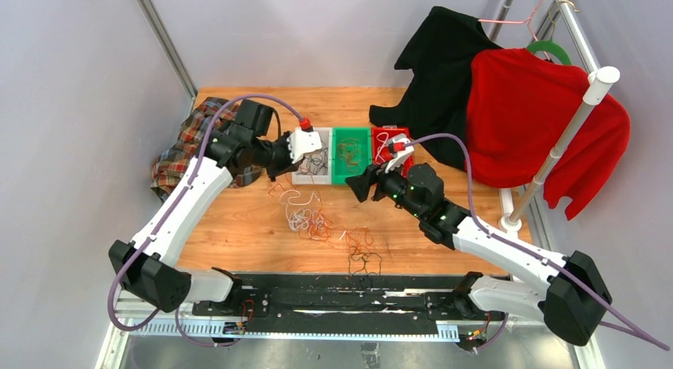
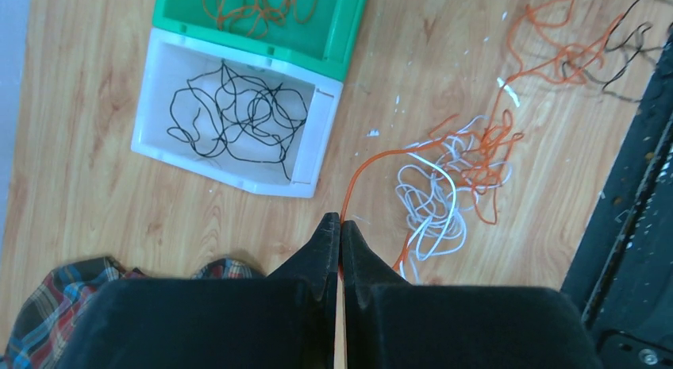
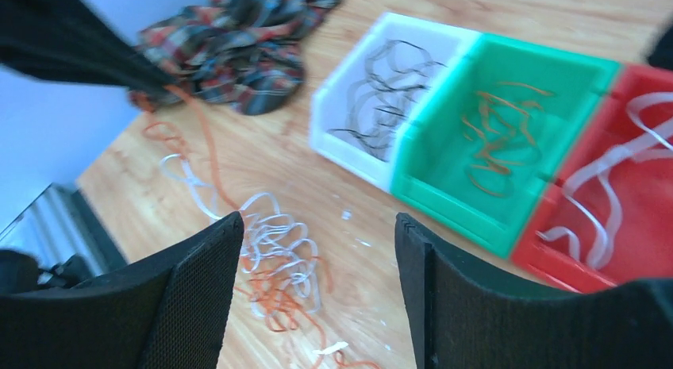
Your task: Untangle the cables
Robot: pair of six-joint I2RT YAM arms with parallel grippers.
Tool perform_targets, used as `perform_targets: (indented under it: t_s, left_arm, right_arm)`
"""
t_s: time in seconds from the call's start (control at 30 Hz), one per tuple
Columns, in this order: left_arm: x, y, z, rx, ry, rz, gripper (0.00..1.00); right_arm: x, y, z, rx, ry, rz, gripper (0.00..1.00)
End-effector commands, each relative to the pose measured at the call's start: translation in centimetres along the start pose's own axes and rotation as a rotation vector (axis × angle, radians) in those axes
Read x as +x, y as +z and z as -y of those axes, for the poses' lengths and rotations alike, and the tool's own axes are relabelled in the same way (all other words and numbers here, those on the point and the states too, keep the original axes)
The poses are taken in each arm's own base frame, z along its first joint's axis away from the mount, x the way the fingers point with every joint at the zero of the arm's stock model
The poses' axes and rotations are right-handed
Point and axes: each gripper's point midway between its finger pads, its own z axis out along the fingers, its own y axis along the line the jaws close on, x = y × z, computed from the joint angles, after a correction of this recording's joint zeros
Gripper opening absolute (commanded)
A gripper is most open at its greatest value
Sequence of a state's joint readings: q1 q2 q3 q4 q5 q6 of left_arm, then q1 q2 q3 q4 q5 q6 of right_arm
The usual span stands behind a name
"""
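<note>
The cables lie in a loose tangle of white and orange wires [image 1: 311, 218] at the middle of the wooden table, with black loops [image 1: 363, 262] nearer the front. My left gripper [image 2: 340, 220] is shut on an orange cable [image 2: 373, 161] that runs from its tips to the tangle [image 2: 444, 186]. In the top view that gripper [image 1: 276, 172] sits just left of the white bin. My right gripper [image 3: 317, 218] hangs open to the right of the white and orange tangle [image 3: 278, 258], nothing between its fingers. It sits below the green bin [image 1: 359, 185].
Three bins stand in a row: a white bin [image 1: 311, 181] with black wires, a green bin [image 1: 351, 181] with orange wires, a red bin [image 1: 390, 130] with white wires. Plaid cloth [image 1: 186, 147] lies at the left. A black garment [image 1: 436, 67] and a red garment [image 1: 532, 115] hang on a rack at the right.
</note>
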State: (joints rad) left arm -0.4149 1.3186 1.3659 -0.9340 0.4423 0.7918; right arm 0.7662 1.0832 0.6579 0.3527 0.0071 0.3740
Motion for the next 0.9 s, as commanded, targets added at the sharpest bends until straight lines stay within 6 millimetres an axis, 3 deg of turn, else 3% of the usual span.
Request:
perform_targets:
  t_s: [0.0,0.1,0.27,0.47,0.6,0.87]
  left_arm:
    - [-2.8,-2.3,1.3,0.024,-0.059,0.078,0.01]
    - [-4.5,-3.5,1.9,0.032,-0.068,0.126,0.01]
    - [-6.5,-5.2,3.1,0.046,-0.088,0.178,0.01]
    - [-7.6,-7.2,4.4,0.061,-0.071,0.203,0.0]
    - [-8.3,-8.6,5.3,0.074,-0.06,0.221,0.0]
    - [-11.0,-12.1,5.7,0.041,-0.02,0.305,0.0]
  right_arm:
    - [-3.2,0.5,-7.3,-0.276,-0.117,0.092,0.7]
    - [-3.2,1.0,-10.7,-0.35,-0.174,0.074,0.7]
    - [-2.5,2.3,-13.2,-0.379,-0.199,0.06,0.7]
    - [-2.3,4.5,-11.4,-0.257,-0.173,0.137,0.68]
    - [-1.5,6.0,-11.1,-0.231,-0.139,0.136,0.6]
    - [0.3,6.7,-10.2,-0.189,-0.101,0.098,0.55]
